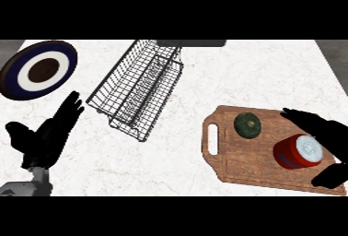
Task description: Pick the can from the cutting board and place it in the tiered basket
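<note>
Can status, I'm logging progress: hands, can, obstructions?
Left hand open, resting. Right hand open at can. Can on cutting board. Green vegetable beside it, not blocking.

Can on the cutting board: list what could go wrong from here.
1. The right robot hand brackets the can with its fingers not curled round it; closing off-centre might tip it or push it along the cutting board.
2. The green round vegetable lies close to that hand and could get nudged.
3. The tiered basket stands well off to the left, so the can might clip its wire rim on arrival.
</note>
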Controlling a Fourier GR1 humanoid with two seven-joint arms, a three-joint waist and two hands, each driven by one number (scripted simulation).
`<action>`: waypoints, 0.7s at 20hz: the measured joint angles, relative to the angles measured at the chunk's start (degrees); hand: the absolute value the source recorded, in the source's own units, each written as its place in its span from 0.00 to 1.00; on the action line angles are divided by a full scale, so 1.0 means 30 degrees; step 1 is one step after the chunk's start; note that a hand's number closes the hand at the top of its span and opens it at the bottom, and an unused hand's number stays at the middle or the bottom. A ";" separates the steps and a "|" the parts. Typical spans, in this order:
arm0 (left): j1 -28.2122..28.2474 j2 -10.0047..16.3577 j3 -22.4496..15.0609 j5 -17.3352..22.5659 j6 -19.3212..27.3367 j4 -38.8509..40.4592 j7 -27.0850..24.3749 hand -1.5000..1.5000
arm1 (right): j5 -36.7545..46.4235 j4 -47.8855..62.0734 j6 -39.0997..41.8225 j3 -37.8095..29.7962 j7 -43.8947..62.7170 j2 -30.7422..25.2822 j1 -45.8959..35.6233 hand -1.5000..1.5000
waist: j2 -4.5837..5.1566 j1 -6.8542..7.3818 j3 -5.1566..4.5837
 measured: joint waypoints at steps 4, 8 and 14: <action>0.0115 -0.0008 0.0381 -0.0011 -0.0313 -0.0553 0.0496 0.50 | 0.0754 0.0199 0.0874 0.0067 -0.0323 -0.0062 0.0227 1.00 | -0.0014 0.0001 -0.0008; -0.0065 -0.0242 0.0403 -0.0300 -0.0298 -0.0439 0.0564 0.50 | 0.1634 0.0718 0.1100 0.0619 -0.0917 -0.0052 -0.0211 1.00 | -0.0116 0.0036 -0.0153; 0.0312 -0.0542 0.0509 -0.0709 -0.0342 -0.0949 0.0669 0.50 | 0.3705 0.0882 -0.0386 0.1251 -0.2090 0.0215 -0.0250 1.00 | -0.0159 0.0040 -0.0216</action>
